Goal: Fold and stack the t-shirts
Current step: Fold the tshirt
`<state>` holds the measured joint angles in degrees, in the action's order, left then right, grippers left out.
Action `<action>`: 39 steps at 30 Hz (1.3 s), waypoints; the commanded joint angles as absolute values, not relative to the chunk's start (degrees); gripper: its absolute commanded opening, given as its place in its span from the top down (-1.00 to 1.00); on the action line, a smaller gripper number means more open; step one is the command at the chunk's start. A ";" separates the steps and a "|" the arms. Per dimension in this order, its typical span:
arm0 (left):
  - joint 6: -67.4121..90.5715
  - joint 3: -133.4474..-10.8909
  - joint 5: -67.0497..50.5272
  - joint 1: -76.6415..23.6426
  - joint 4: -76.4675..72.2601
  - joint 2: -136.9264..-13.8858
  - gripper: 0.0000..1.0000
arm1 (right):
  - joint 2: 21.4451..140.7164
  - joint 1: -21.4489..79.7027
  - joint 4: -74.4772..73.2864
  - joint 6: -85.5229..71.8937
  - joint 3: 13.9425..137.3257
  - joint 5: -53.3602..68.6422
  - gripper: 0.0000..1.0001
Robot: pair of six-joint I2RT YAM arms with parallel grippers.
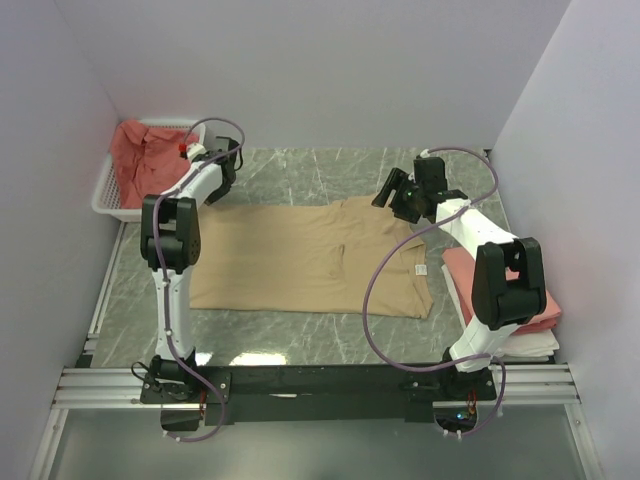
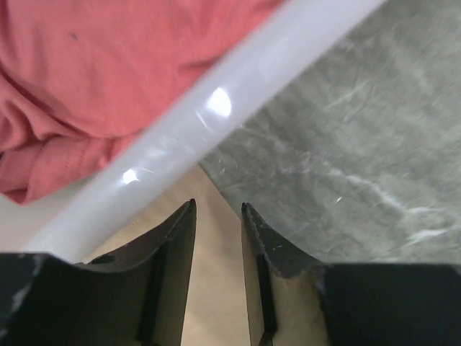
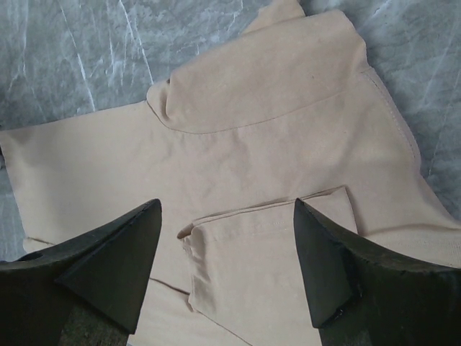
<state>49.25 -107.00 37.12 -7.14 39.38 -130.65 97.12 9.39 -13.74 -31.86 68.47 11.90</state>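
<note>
Tan t-shirt (image 1: 300, 255) flat, right gripper (image 3: 227, 216) wide open above, left gripper (image 2: 218, 209) narrowly parted (wrist view only)

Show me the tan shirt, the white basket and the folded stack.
tan shirt (image 1: 290, 255), top external view, middle of its body.
white basket (image 1: 104, 186), top external view, left rim.
folded stack (image 1: 456, 270), top external view, pink top layer.

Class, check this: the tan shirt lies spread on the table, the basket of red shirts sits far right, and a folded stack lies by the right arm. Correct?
No. The basket of red shirts sits far left, as the top external view shows. The tan shirt and the folded stack are as stated.
</note>
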 commanded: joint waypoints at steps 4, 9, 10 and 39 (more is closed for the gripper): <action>50.54 -109.42 37.53 -7.03 42.71 -133.06 0.25 | 98.08 8.70 -12.83 -30.94 71.37 12.30 -0.61; 51.06 -109.60 36.91 -7.21 43.16 -133.68 0.28 | 98.09 8.35 -12.39 -30.85 70.93 12.92 -0.61; 50.98 -109.77 36.74 -7.21 43.24 -134.03 0.29 | 98.00 8.35 -12.22 -30.76 70.84 13.09 -0.61; 45.88 -93.61 33.14 -8.00 26.02 -118.22 0.99 | 113.27 5.80 -22.67 -31.46 86.29 4.14 -0.59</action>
<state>47.40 -94.65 34.15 -7.70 30.74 -122.54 110.41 6.94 -19.94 -31.24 80.86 7.11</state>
